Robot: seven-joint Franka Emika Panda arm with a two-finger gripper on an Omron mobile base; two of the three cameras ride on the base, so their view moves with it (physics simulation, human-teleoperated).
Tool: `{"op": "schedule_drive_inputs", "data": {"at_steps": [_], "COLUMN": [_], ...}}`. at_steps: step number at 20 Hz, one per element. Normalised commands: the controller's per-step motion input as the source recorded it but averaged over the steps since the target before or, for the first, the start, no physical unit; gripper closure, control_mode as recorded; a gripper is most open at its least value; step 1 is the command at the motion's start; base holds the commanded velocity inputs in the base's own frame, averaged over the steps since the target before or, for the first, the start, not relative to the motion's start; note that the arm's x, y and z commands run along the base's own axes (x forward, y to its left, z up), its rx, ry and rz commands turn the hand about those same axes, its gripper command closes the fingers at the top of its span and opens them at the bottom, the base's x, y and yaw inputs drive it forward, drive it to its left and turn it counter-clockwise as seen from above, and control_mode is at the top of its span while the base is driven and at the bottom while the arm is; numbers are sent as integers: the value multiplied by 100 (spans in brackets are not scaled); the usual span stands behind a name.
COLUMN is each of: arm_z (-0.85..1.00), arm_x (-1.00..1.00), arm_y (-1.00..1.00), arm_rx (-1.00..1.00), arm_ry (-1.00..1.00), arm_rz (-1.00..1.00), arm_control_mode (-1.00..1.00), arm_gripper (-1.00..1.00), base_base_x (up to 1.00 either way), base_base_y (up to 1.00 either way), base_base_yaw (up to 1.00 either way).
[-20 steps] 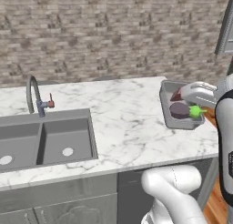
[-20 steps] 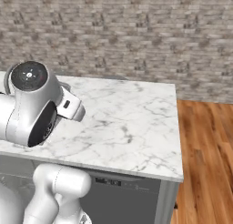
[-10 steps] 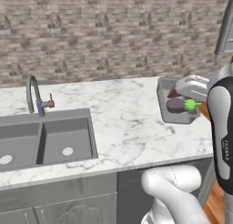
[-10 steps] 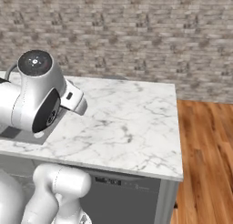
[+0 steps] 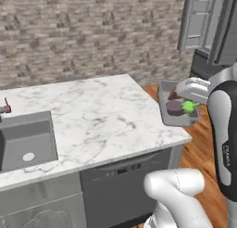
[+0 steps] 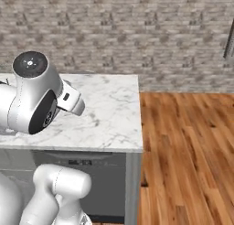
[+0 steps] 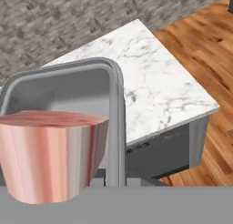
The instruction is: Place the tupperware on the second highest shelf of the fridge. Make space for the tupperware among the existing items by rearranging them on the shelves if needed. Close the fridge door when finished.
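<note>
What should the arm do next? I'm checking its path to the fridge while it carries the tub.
Probably keep carrying the tupperware toward the fridge. The tub hangs in the air past the counter edge over the wood floor, and the fridge, its door open, stands farther back on the right.

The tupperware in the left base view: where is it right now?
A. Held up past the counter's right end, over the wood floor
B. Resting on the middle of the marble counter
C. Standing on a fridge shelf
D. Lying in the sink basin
A: the grey tupperware hangs at the arm's end, beyond the marble counter edge, with the wood floor below it.
</note>
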Motion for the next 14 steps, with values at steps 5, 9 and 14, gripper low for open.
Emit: {"op": "schedule_drive_inputs", "data": {"at_steps": [5,9,14], "arm_z": [0,0,0], "arm_x": [0,0,0], "arm_y": [0,0,0], "arm_rx": [0,0,0], "arm_ry": [0,0,0], "arm_rz": [0,0,0], "arm_control_mode": [100,100,100], "arm_gripper": [100,100,100], "base_base_x": [0,13,38], "base_base_y": [-100,-100,-99], "base_base_yaw": [-57,-59,-52]}}
